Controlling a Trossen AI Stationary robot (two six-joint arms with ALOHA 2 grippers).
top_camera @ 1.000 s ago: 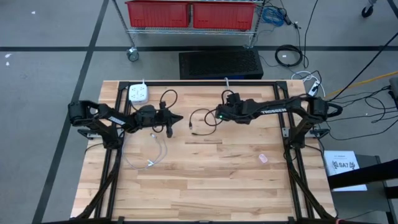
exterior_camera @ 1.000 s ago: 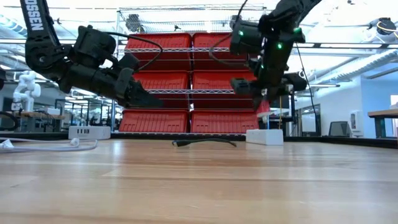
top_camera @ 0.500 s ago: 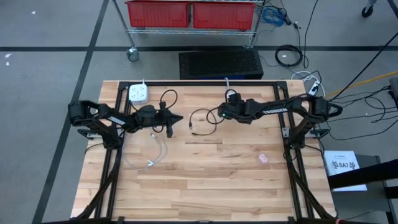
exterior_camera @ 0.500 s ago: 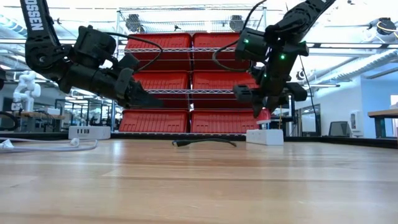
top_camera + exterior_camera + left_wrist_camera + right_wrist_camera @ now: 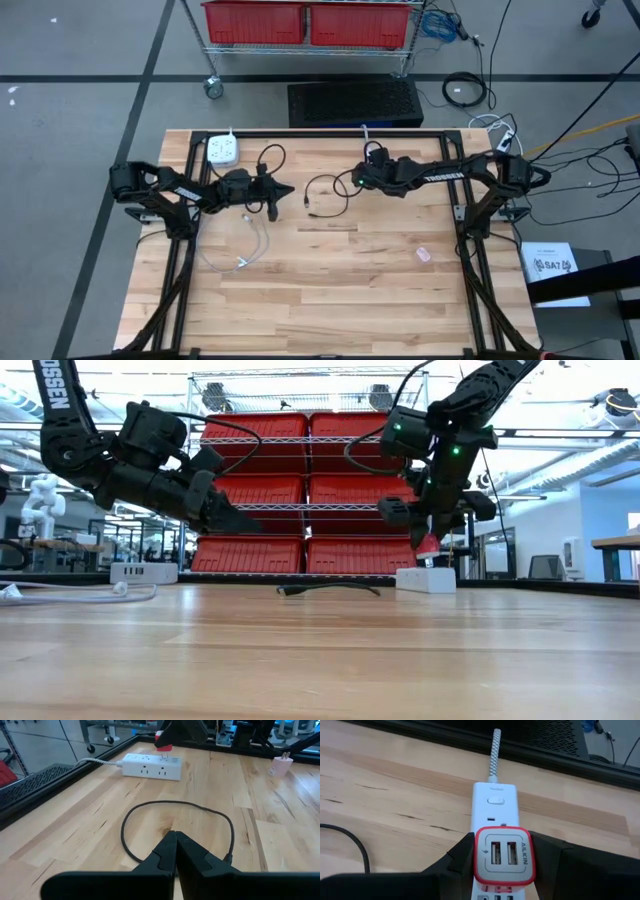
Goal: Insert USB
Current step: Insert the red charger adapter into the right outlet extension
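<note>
My right gripper (image 5: 504, 856) is shut on a white USB charger (image 5: 504, 854) with a red rim and two ports. It hovers just above a white power strip (image 5: 494, 805) near the table's far edge. The strip also shows in the low view (image 5: 425, 579), with the charger's red edge (image 5: 428, 547) over it. My left gripper (image 5: 175, 839) is shut and holds nothing. It hangs above the table at the near left of a black cable loop (image 5: 176, 827) that lies flat on the wood. My right gripper pinches the charger's two opposite side walls (image 5: 476, 856) between its two fingers. The fingers slant down from above toward the far side. The charger is lifted clear, its port face turned back toward the wrist, over the strip's near end.
A second white socket block (image 5: 222, 150) sits at the far left, and a thin white cable (image 5: 250, 245) lies in front of the left arm. A small pink plug (image 5: 423, 254) rests on the right half. The strip's braided cord (image 5: 495, 747) runs off the far edge.
My right gripper has sunk a little and shifted slightly toward the table's right, carrying the charger closer to the power strip. Its hold is unchanged.
</note>
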